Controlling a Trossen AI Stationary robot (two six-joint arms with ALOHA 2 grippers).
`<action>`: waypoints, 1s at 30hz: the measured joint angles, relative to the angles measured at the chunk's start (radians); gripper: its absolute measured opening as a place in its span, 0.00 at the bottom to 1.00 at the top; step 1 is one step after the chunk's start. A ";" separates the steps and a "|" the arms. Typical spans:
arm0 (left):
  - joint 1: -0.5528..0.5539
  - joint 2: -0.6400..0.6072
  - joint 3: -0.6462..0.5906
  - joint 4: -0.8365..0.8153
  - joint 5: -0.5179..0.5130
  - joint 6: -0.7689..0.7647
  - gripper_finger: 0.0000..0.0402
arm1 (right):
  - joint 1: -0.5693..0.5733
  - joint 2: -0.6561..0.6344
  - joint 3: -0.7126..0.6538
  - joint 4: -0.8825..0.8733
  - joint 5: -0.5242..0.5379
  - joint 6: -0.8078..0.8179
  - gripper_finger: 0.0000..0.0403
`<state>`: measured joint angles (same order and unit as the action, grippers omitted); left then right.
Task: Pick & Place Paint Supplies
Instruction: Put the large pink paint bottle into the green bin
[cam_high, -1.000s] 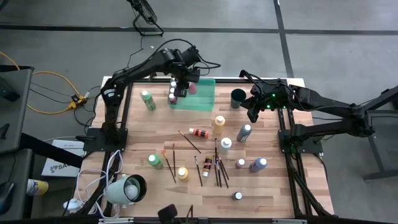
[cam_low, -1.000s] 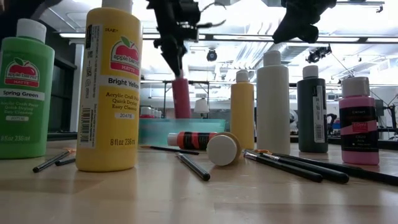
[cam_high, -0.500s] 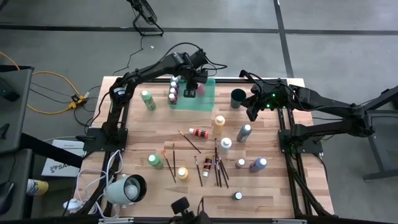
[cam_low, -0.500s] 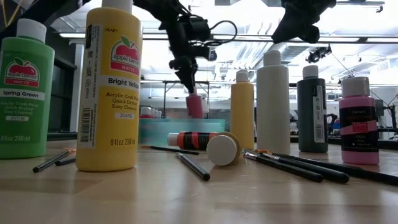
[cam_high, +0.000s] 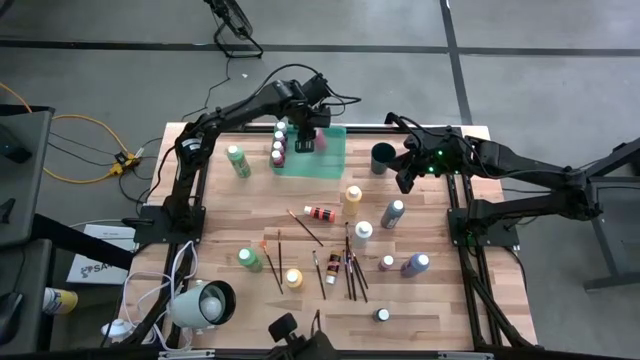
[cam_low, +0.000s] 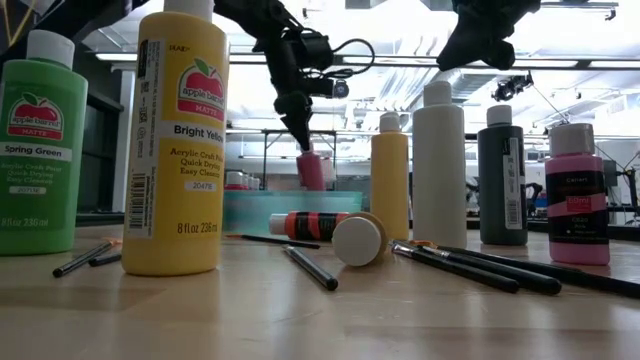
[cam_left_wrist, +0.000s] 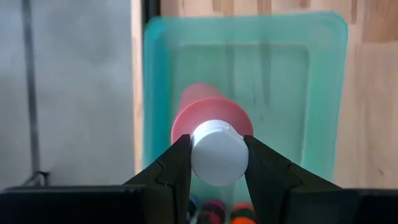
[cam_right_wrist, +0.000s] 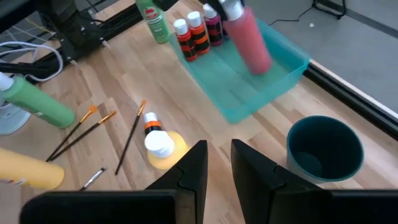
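Note:
My left gripper (cam_left_wrist: 217, 158) is shut on a pink paint bottle with a white cap (cam_left_wrist: 211, 118), above the translucent green tray (cam_high: 335, 160) at the table's far edge. In the right wrist view the bottle (cam_right_wrist: 252, 40) leans, with its lower end inside the tray (cam_right_wrist: 273, 74). Four small bottles (cam_high: 279, 150) stand at the tray's left end. My right gripper (cam_right_wrist: 217, 165) is open and holds nothing; it hovers by the dark round cup (cam_high: 383, 157). More bottles and thin dark brushes (cam_high: 350, 270) lie mid-table. My left gripper pinches the pink bottle's white cap (cam_left_wrist: 216, 152) between its two fingers, one on each side, coming from above and pointing down. The bottle hangs below the fingers, slightly tilted, with its lower end (cam_low: 311, 178) down inside the tray. Whether it touches the tray floor I cannot tell.
A green bottle (cam_high: 238, 160) stands left of the tray. A yellow bottle (cam_high: 352, 198), a lying orange-banded bottle (cam_high: 322, 213), white (cam_high: 362, 233), grey (cam_high: 393, 212) and purple (cam_high: 415, 264) bottles fill the middle. Bare wood lies along the left side (cam_high: 215, 215).
My left gripper has carried the pink bottle from the tray's left part toward the table's right and lowered it into the tray. The bottle now sits lower and leans slightly. The gripper has stayed shut on the cap.

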<state>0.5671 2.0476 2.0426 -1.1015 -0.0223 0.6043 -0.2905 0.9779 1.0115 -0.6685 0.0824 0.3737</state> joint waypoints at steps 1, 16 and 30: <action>0.004 0.000 0.000 -0.018 0.003 -0.003 0.29 | 0.000 0.000 0.000 0.000 0.004 0.000 0.16; 0.003 0.000 0.000 -0.077 0.057 -0.007 0.29 | 0.000 0.035 0.000 0.052 0.028 -0.011 0.16; 0.002 0.000 0.001 -0.060 0.057 -0.008 0.48 | 0.000 0.051 0.000 0.053 0.024 -0.011 0.16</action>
<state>0.5694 2.0476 2.0436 -1.1617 0.0349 0.5965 -0.2901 1.0294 1.0115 -0.6159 0.1062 0.3622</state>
